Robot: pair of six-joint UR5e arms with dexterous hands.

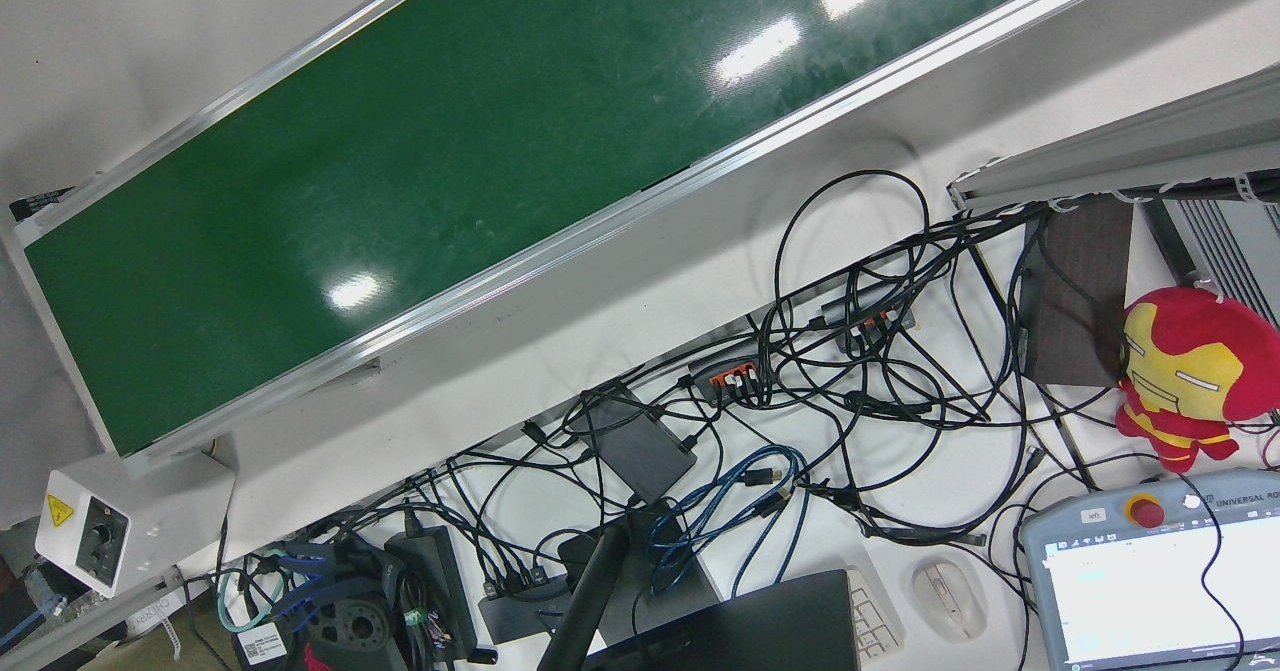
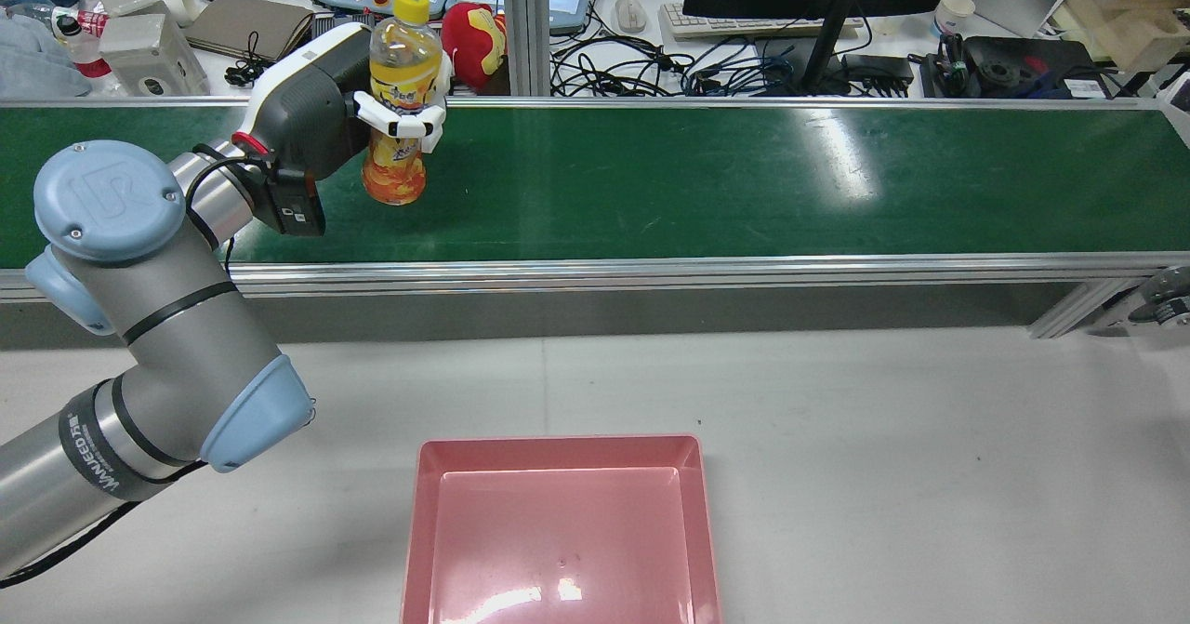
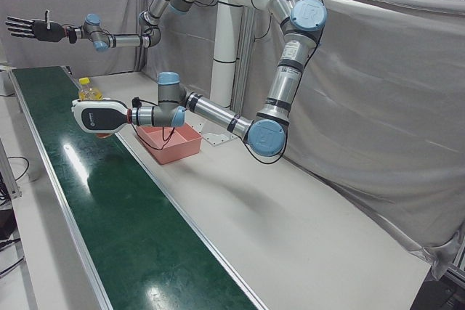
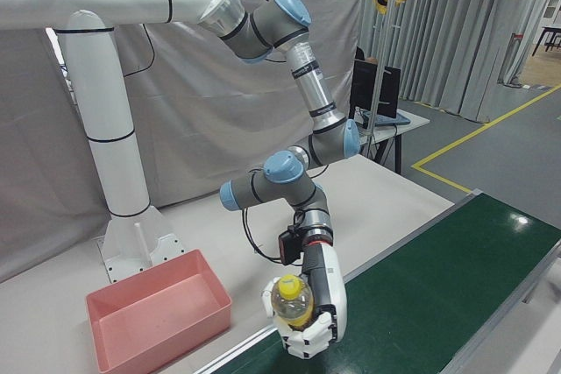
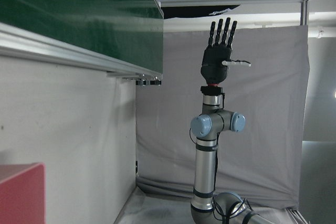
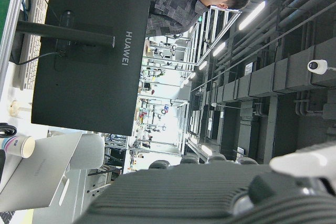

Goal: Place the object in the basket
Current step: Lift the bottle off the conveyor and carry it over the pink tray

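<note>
The left hand [image 2: 395, 122] is wrapped around the upright bottle [image 2: 398, 85] on the green belt [image 2: 744, 178]: grasp made. Next, lift and carry it back to the pink basket [image 2: 562, 531] on the table. The right hand [image 3: 33, 29] hangs spread, far off.

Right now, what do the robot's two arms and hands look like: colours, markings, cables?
Both arms are silver-grey tubes with light blue joint caps; the left arm carries a UR logo, a black lettered band and a black wrist cable. The left hand has a white and dark grey shell with white fingers. The right hand, on the right arm, is black.
</note>
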